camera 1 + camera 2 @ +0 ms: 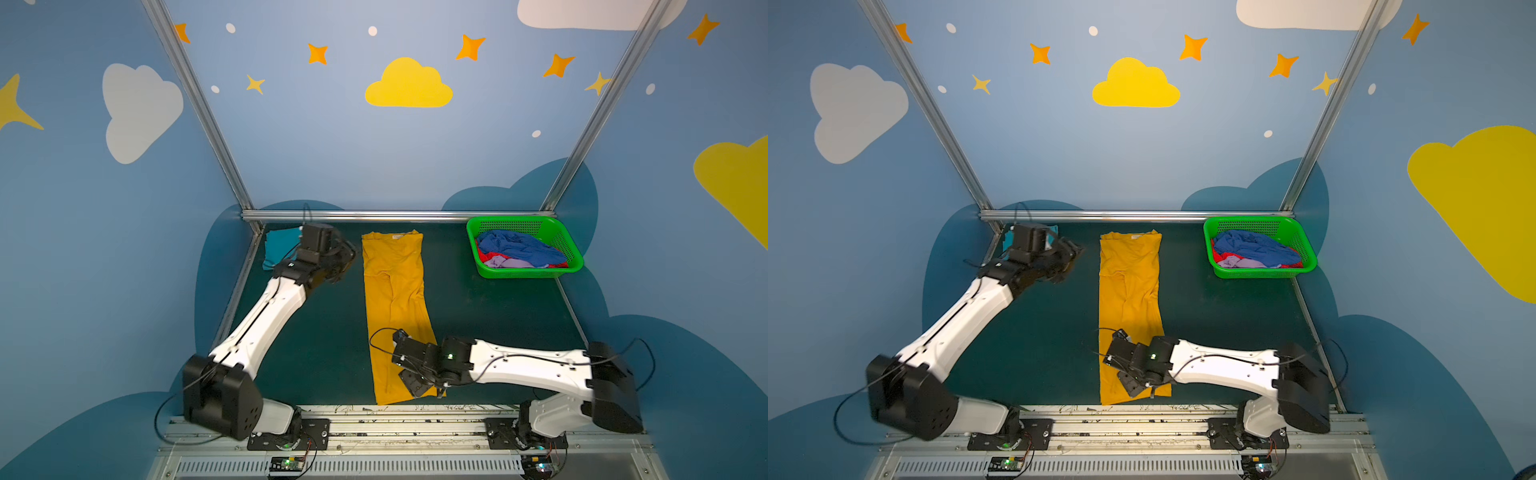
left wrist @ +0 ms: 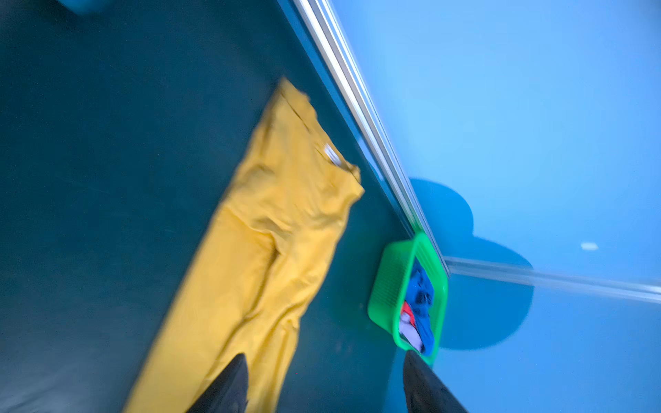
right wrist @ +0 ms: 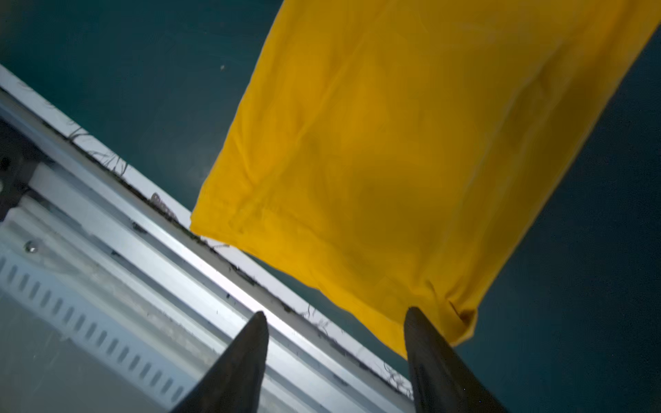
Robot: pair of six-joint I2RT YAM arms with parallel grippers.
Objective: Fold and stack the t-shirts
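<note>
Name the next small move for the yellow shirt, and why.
Probably close the right gripper on the near hem of the yellow t-shirt, to fold it toward the collar. It lies as a long narrow strip; that gripper stands open at the hem corner, the left gripper open too.

Bright green perforated basket (image 1: 512, 226): stands upright in the far right corner of the dark green desk (image 1: 478, 316), just beside the aluminium rail (image 1: 374, 215) along the far edge. Behind: blue wall (image 1: 332, 158) with yellow cloud (image 1: 408, 85) and orange star (image 1: 470, 47). Along the near edge: slotted metal panel (image 1: 349, 467).
</note>
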